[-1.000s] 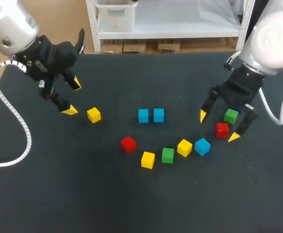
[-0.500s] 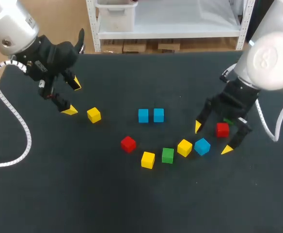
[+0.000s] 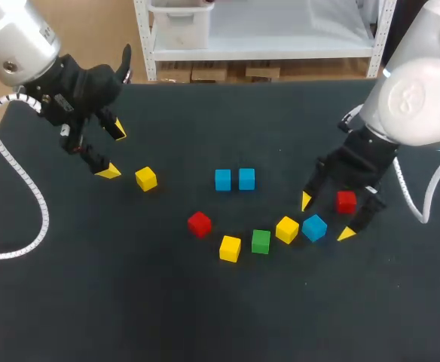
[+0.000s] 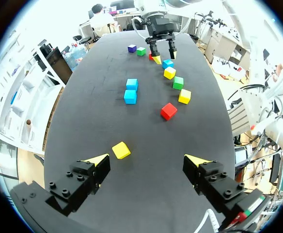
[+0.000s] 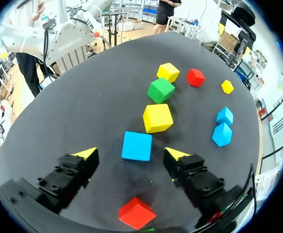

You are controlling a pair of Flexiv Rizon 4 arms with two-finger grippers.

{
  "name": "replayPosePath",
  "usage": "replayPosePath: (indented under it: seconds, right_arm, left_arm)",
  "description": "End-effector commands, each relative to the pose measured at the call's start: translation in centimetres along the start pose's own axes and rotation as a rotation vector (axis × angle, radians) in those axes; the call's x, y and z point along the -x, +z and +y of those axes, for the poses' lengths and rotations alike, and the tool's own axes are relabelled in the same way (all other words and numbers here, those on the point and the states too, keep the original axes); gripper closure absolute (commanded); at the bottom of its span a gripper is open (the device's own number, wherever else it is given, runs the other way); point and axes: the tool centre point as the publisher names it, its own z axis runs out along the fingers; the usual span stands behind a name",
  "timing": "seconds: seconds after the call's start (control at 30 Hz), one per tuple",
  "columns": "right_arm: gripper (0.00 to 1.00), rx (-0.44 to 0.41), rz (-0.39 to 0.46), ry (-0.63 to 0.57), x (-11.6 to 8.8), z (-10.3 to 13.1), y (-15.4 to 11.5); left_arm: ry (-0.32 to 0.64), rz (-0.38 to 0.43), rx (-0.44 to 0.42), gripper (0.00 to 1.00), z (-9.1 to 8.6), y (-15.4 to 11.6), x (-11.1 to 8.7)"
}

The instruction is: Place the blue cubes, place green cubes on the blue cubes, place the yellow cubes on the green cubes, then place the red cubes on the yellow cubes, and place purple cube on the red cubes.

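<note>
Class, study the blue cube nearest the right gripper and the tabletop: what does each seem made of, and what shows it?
Blue cube: probably painted wood or hard plastic; even matt colour, flat faces, crisp edges, no grain visible. Tabletop: seemingly a dark felt-like or rubbery mat; dull, no glare.

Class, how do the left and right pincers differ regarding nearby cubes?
The left pincer has a yellow cube beside it, outside its span; the right pincer has a blue cube within its span. The left is clear of the curved row; the right over it. Both are open.
</note>
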Motion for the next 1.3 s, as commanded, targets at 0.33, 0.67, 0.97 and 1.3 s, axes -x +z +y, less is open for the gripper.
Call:
replayPosePath:
  seconds: [0.33,0.67,0.97,1.3]
  right_arm:
    - [0.59,0.017,-0.018,0.023,-0.2,-0.9,0.6]
    - [1.0,0.008,-0.026,0.034,-0.1,-1.0,0.4]
    - [1.0,-0.095,0.005,0.211,-1.0,-2.7,-2.8]
    - [1.0,-0.24,0.099,0.377,-1.7,-6.2,-3.3]
  left_arm:
    - [0.002,0.0,-0.003,0.0,0.1,0.0,0.0]
    - [0.002,0.0,-0.003,0.0,0.1,0.0,0.0]
    - [0.002,0.0,-0.003,0.0,0.1,0.0,0.0]
    - [0.002,0.0,-0.003,0.0,0.1,0.0,0.0]
